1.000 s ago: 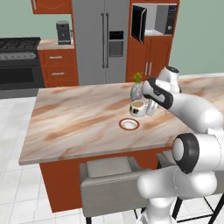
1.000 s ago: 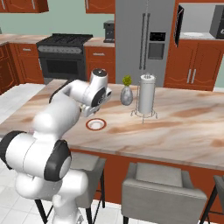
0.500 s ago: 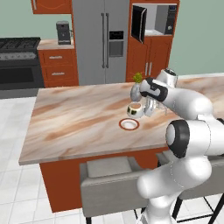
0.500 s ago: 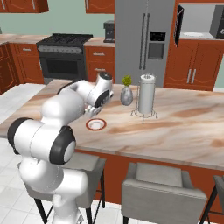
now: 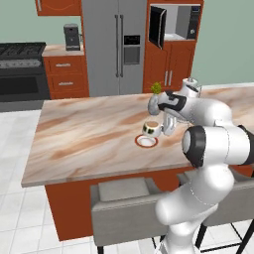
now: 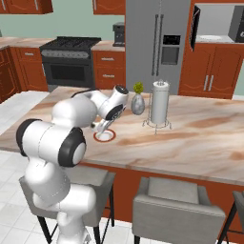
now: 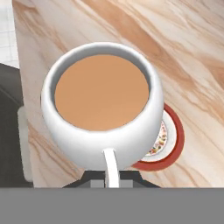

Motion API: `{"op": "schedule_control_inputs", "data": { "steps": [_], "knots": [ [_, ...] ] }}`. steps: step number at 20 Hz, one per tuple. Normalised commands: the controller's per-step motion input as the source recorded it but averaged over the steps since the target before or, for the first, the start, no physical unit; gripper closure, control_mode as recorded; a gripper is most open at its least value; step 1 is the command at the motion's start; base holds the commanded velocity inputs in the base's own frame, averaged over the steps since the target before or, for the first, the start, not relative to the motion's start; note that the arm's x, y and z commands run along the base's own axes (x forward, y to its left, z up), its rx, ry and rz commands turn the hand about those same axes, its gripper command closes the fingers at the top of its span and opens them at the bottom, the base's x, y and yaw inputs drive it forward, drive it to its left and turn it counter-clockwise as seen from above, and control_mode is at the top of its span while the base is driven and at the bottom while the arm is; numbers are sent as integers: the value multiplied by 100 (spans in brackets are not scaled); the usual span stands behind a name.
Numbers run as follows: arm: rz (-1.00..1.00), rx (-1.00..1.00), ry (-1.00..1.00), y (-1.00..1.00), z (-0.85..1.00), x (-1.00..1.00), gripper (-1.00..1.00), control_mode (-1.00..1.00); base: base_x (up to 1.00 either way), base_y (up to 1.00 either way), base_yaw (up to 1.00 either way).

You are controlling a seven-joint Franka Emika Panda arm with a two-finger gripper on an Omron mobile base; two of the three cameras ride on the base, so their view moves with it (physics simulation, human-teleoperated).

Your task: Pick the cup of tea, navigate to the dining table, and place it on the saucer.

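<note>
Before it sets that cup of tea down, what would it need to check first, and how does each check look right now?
1. Cup of tea gripped: ok, the gripper is shut on its handle, and the cup hangs above the tabletop.
2. Cup upright, tea not spilling: ok, the liquid looks level in the hand view.
3. Saucer free to take the cup: ok, nothing lies on it.
4. Cup centred over the saucer: not ok, the saucer sticks out to one side beneath the cup.
5. Room around on the dining table: ok, the vase and the paper towel holder stand apart.
</note>
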Motion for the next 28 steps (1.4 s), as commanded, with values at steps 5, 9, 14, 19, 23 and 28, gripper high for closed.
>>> {"op": "schedule_control_inputs", "data": {
  "steps": [5,9,14,19,23,28],
  "knots": [
    [2,4,1,0,-21,14,100,-100,0,0,0],
    [0,1,3,1,-17,29,100,-100,0,0,0],
    [0,0,3,0,-5,30,100,-100,0,0,0],
    [0,0,6,0,-2,29,100,-100,0,0,0],
    [0,0,7,0,-17,19,100,-100,0,0,0],
    [0,0,8,5,-35,1,100,-100,0,0,0]
  ]
}}
